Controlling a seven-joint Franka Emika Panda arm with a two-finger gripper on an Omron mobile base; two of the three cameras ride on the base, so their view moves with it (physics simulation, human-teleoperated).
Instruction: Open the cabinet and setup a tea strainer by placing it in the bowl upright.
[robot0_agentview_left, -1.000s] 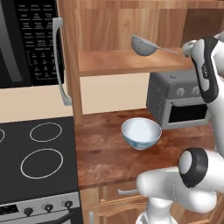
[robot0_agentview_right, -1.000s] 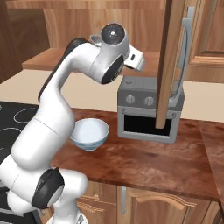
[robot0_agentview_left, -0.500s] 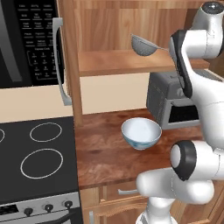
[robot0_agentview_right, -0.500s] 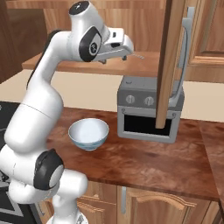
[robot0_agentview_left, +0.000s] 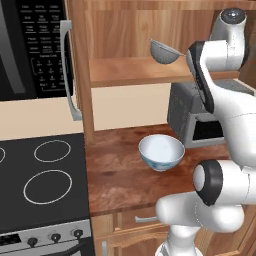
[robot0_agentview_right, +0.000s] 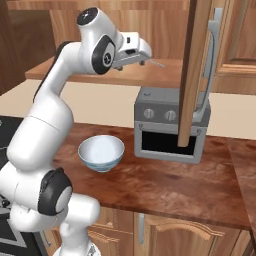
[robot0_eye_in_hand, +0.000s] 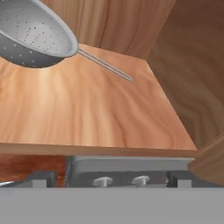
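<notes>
Cabinet (robot0_agentview_right: 197, 75) already open; tea strainer (robot0_agentview_left: 161, 51) lies untouched on its shelf (robot0_eye_in_hand: 87, 113). Gripper (robot0_agentview_right: 142, 56), jaws fully spread and empty, faces the shelf. Grasping and upright placement in the bowl (robot0_agentview_left: 161, 152) on the counter remain.

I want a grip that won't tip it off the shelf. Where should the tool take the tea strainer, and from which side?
Probably by the thin handle of the tea strainer, coming in from the open front of the cabinet. The basket is wide and rounded, while the handle is a slim straight rod sticking out sideways over bare shelf, with room for open jaws around it. Taking it near the basket should limit swinging.
</notes>
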